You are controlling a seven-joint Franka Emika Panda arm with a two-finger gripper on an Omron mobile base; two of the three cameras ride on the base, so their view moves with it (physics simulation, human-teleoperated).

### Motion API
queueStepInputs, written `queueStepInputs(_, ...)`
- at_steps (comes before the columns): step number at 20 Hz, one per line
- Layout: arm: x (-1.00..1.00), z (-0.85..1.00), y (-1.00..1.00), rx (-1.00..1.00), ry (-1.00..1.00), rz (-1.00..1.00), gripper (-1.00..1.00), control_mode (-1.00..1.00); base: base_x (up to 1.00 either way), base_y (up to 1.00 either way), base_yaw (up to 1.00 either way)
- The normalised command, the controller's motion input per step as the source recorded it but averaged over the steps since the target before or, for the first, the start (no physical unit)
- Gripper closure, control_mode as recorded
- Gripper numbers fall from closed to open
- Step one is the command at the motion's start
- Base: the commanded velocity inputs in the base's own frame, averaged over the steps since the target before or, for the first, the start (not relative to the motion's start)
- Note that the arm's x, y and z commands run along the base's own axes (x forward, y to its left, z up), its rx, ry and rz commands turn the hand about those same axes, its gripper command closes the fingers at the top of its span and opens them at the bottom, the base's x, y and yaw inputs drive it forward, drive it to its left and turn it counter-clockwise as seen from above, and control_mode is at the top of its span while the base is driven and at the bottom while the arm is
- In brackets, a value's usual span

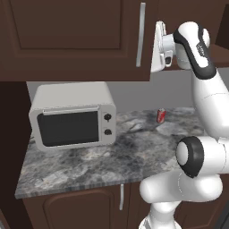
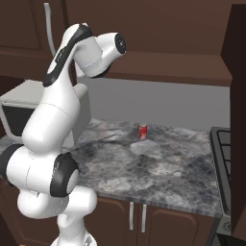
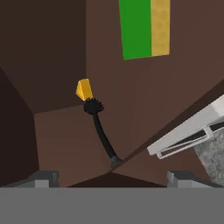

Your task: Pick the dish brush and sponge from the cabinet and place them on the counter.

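In the hand view I look into the open cabinet (image 3: 57, 131). The dish brush (image 3: 101, 133), black with a bristled head, lies on the brown shelf a short way ahead of my gripper (image 3: 113, 177). The sponge (image 3: 144, 28), green with a yellow layer, lies at the top of the view. My gripper is open, its two fingertips wide apart with nothing between them. In the left base view my hand (image 1: 160, 44) is raised at the edge of the cabinet door (image 1: 67, 36), beside its long silver handle (image 1: 141, 33). The grey stone counter (image 1: 134, 156) lies below.
A small yellow wedge (image 3: 83, 89) sits by the brush's head. A white microwave (image 1: 71, 118) stands on the counter's left, and a red can (image 1: 161, 115) at the back. A dark stovetop (image 2: 233, 158) borders the counter on the right.
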Motion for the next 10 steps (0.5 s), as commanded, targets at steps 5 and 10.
queueStepInputs(5, -0.1, -0.08, 0.5, 0.06, 0.06, 0.19, -1.0, -1.0, 0.0, 0.0, 0.0)
queueStepInputs(10, -0.04, -0.22, 0.29, 0.14, 0.1, 0.35, -1.0, -1.0, 0.0, 0.0, 0.0)
